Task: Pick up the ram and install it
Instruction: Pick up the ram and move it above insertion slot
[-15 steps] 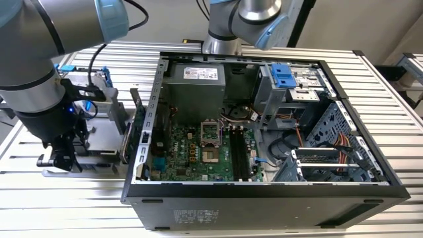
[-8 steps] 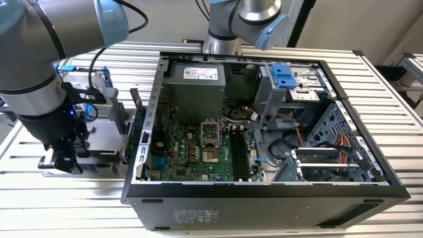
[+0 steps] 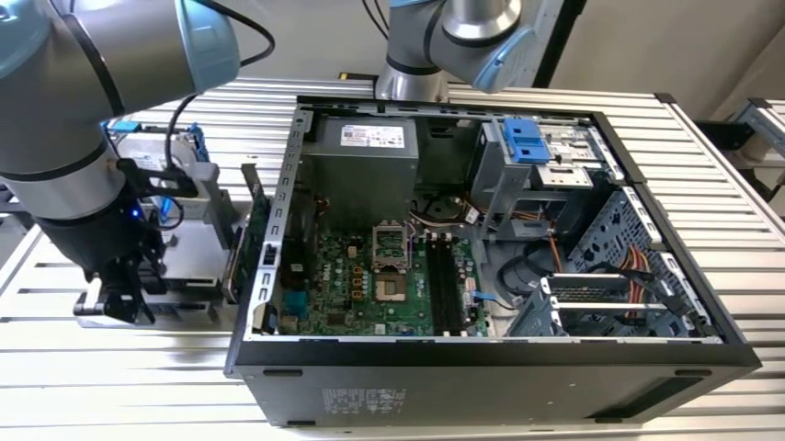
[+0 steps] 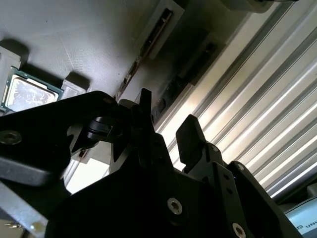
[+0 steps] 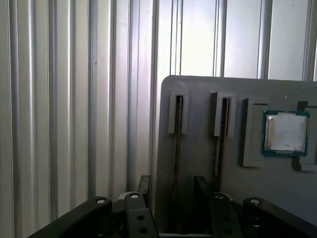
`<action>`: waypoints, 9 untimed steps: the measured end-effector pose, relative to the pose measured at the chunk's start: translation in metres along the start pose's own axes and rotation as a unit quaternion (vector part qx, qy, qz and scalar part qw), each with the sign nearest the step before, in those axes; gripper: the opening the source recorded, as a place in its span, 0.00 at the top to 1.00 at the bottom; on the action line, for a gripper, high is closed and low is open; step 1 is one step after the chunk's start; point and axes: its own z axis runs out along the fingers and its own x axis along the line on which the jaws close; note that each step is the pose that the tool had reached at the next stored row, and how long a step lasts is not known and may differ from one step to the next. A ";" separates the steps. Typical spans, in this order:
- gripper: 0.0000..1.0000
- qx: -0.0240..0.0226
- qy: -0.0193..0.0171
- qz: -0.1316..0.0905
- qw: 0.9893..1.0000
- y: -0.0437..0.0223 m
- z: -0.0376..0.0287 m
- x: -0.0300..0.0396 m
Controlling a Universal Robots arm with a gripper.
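Two ram sticks stand on edge in the slots of a grey holder plate (image 5: 198, 99). In the first wrist view, one ram (image 5: 176, 144) lies between my two fingers and the other ram (image 5: 220, 141) stands beside it, nearer the silver processor chip (image 5: 285, 131). My gripper (image 5: 172, 188) is open, one finger on each side of the first ram. The second wrist view shows the gripper (image 4: 168, 124) low down beside that ram (image 4: 174, 88). In the exterior view the gripper (image 3: 117, 299) hangs low over the holder, at the left of the computer case (image 3: 491, 367).
The open case holds a motherboard with dark memory slots (image 3: 444, 285) near its middle, a grey power supply (image 3: 362, 175) at the back and a blue-latched drive cage (image 3: 534, 147). A dark card (image 3: 249, 220) stands on edge against the case's outer wall. The table is ribbed metal (image 3: 98, 386).
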 end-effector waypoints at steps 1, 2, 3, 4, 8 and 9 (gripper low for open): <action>0.00 0.000 0.000 0.000 1.000 0.0002 0.0007 0.0000; 0.00 0.000 0.000 0.000 1.000 0.0004 0.0013 -0.0001; 0.00 0.000 0.000 0.000 1.000 0.0007 0.0019 -0.0002; 0.00 0.000 0.000 0.000 1.000 0.0010 0.0027 -0.0002; 0.00 0.000 0.000 0.000 1.000 0.0027 0.0069 -0.0006; 0.00 0.000 0.000 0.000 1.000 0.0029 0.0073 -0.0007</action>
